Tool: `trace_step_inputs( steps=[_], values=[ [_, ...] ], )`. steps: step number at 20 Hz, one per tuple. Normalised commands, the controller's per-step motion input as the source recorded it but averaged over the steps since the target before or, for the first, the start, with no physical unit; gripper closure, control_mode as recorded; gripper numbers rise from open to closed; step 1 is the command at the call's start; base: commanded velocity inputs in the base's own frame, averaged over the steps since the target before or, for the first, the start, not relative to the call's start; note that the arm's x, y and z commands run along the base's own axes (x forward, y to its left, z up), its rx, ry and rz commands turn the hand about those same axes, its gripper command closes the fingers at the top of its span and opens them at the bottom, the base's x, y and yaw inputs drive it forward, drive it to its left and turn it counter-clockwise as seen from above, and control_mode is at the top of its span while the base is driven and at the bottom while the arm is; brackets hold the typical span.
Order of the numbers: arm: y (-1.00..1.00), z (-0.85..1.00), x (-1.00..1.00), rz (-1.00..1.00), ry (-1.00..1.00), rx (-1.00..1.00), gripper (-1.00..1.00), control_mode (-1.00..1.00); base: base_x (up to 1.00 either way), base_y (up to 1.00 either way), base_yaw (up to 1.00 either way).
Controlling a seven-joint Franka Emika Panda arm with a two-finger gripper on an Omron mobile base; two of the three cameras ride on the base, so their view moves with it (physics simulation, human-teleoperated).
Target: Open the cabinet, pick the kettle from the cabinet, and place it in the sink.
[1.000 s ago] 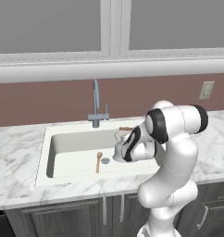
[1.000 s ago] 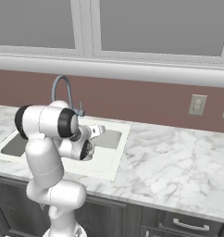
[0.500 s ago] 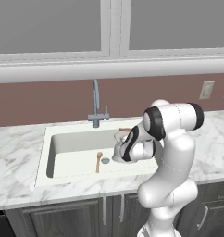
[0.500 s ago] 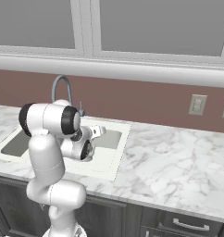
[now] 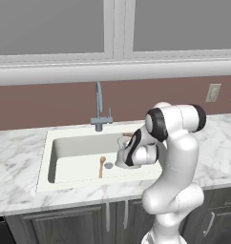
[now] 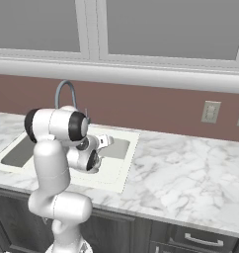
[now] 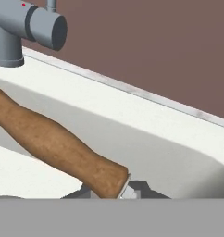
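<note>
kettle: mostly hidden behind arm, over sink | gripper: pinched on kettle's brown handle bar, tips barely visible

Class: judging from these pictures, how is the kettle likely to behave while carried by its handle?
The kettle hangs from an arched handle with a wooden bar, so it probably swings. Its squat body likely sits stable once down in the sink.

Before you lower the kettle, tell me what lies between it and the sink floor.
Nothing visible blocks it. The kettle, held by its brown handle in the shut gripper, hangs inside the sink. A wooden spoon lies on the floor just left of it.
</note>
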Motion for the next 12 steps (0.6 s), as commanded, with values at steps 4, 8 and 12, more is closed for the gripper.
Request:
trace_step_inputs(
  steps=[4,8,12],
  values=[
    [0.00,-0.18,0.04,-0.01,-0.08,0.00,1.00,-1.00,0.00,0.00,0.00],
    [0.00,-0.19,0.03,-0.01,-0.11,0.00,1.00,-1.00,0.00,0.00,0.00],
    [0.00,-0.24,0.00,-0.02,-0.14,0.00,1.00,-1.00,0.00,0.00,0.00]
  ],
)
